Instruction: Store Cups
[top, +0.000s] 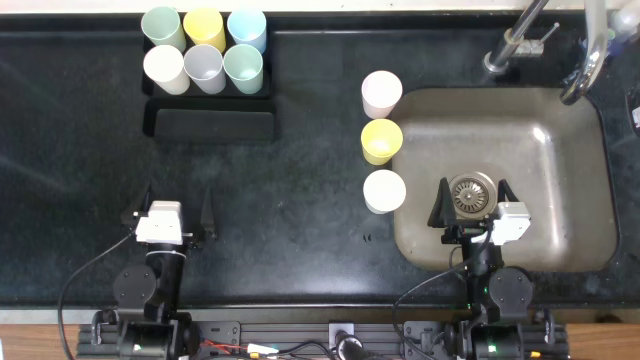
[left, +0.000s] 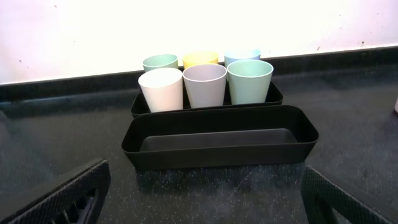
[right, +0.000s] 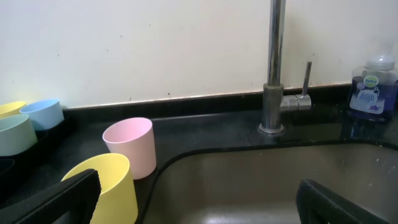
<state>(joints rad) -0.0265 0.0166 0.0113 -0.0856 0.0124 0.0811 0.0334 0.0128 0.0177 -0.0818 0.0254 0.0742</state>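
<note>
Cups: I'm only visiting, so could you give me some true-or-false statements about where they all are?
1. Six cups stand in the far tray. True.
2. The near tray holds two cups. False: it holds none.
3. A pink cup, a yellow cup and a white cup stand on the counter beside the sink. True.
4. The right gripper holds the yellow cup. False: it is open over the sink, holding nothing.
</note>
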